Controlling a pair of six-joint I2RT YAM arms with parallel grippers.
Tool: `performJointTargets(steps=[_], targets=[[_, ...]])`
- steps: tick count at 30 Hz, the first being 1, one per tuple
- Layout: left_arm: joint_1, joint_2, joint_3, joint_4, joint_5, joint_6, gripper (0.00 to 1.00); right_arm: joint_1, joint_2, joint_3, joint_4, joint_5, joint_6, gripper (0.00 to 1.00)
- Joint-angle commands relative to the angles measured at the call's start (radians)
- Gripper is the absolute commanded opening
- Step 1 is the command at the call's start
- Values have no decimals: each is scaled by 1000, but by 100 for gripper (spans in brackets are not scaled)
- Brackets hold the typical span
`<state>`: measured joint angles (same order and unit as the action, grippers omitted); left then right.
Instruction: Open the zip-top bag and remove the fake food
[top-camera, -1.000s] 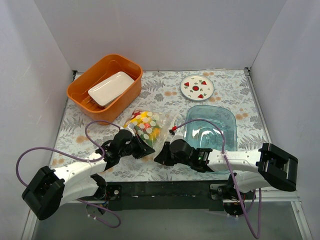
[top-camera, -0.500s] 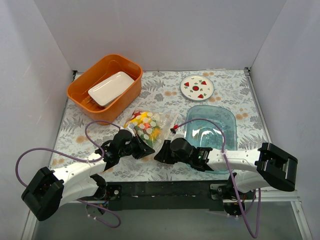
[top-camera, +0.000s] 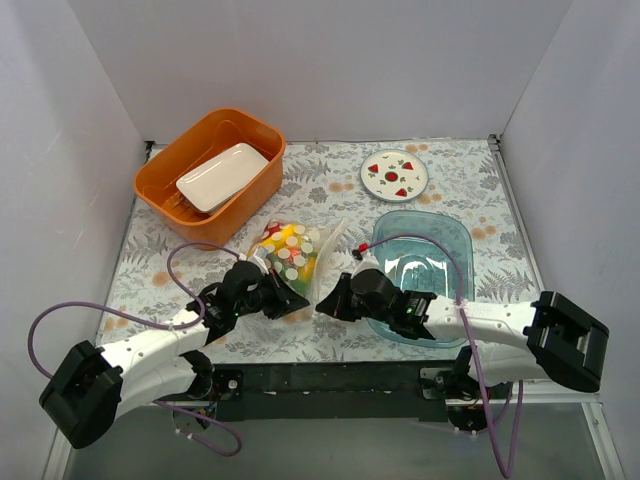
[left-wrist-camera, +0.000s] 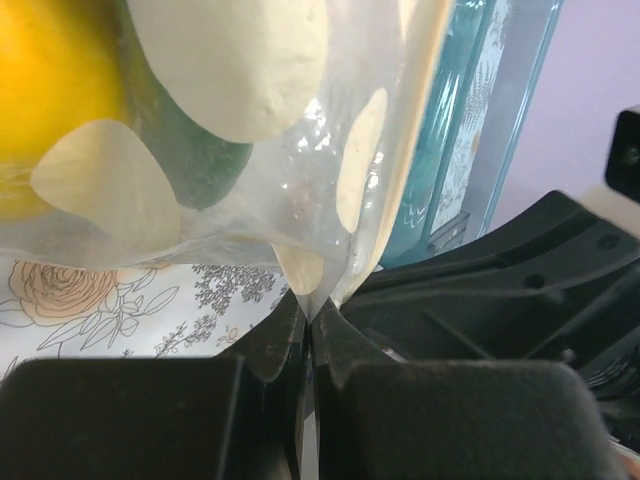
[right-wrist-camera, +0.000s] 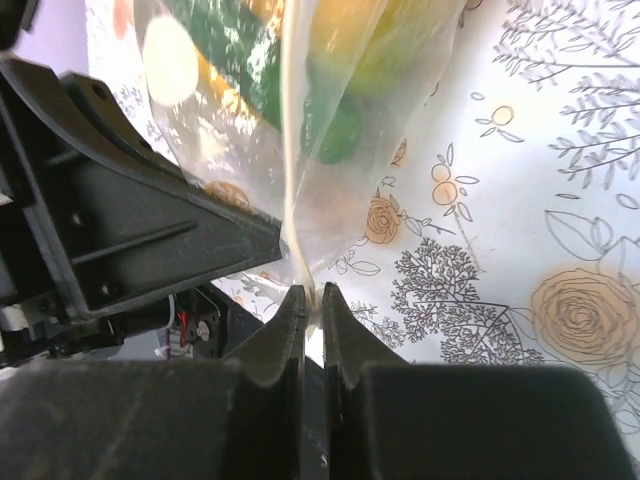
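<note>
The clear, crinkly, white-dotted zip-top bag (top-camera: 292, 256) lies on the floral tablecloth (top-camera: 320, 186), between the orange plastic tub (top-camera: 238, 207) and the clear blue tray (top-camera: 456, 242). Glossy yellow and green fake food (top-camera: 289, 240) sits inside it. The left gripper (left-wrist-camera: 310, 318) and right gripper (right-wrist-camera: 311, 297) each clamp tight on its near edge.

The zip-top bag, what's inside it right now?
Inside the zip-top bag: yellow and green fake food, plus some red. Its white dots hide parts of the pieces, so no count is possible.
</note>
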<state>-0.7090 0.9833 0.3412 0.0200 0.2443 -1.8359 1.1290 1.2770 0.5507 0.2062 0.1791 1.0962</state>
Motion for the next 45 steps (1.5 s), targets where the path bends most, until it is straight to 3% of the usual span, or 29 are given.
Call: performJointTargets(steps=[1, 11, 14, 16, 20, 25, 33, 36, 37, 39, 45], targets=[[-1, -35, -34, -55, 47, 23, 0, -54, -64, -38, -1, 54, -9, 6], [-1, -61, -45, -88, 49, 26, 0, -103, -107, -25, -28, 24, -55, 7], [-1, -52, -27, -81, 46, 21, 0, -81, -81, -20, -10, -26, -53, 20], [-1, -38, -8, -75, 43, 18, 0, -45, -70, -28, 21, -36, -45, 37], [0, -21, 19, -71, 36, 17, 0, 11, -44, -32, 48, -47, -15, 41], [0, 3, 45, -57, 49, 6, 0, 46, -21, -69, 148, -55, 21, 41], [0, -8, 62, -65, 53, 0, 0, 52, 24, -38, 168, -41, 28, 40], [-1, -9, 56, -65, 56, -2, 0, 52, 10, -37, 159, -17, 27, 30], [0, -11, 55, -66, 59, -3, 0, 51, 5, -38, 156, -9, 28, 20], [0, -11, 47, -63, 65, -2, 0, 49, -14, -35, 135, 14, 25, 12], [0, -5, 32, -61, 92, 15, 0, 22, -62, -44, 94, 56, 22, 10]])
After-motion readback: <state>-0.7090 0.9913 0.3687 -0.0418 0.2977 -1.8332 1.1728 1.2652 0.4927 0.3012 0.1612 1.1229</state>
